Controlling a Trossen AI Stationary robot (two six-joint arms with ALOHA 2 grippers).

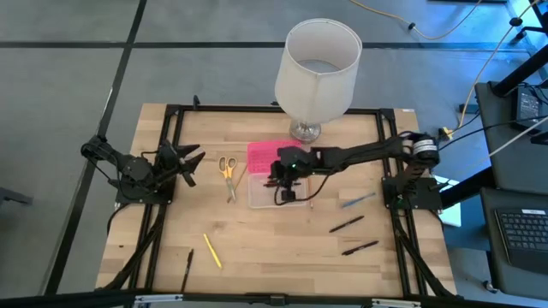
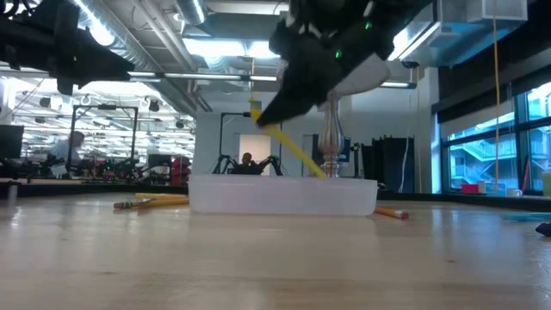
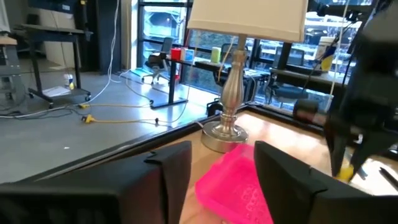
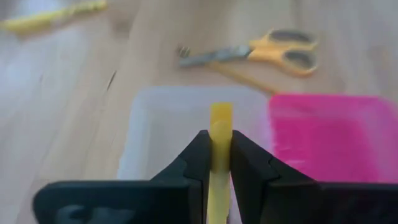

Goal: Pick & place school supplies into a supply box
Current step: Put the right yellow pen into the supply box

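One yellow highlighter sits pinched in my right gripper, slanting down over the clear supply box directly below; left gripper waits parted, well apart.

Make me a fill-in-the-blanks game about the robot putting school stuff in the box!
1. The right gripper is shut on a ____ highlighter.
2. It holds the highlighter over the clear ____.
3. The box's open lid is bright ____.
4. The scissors lie on the ____, beside the box.

Missing words: yellow; box; pink; table
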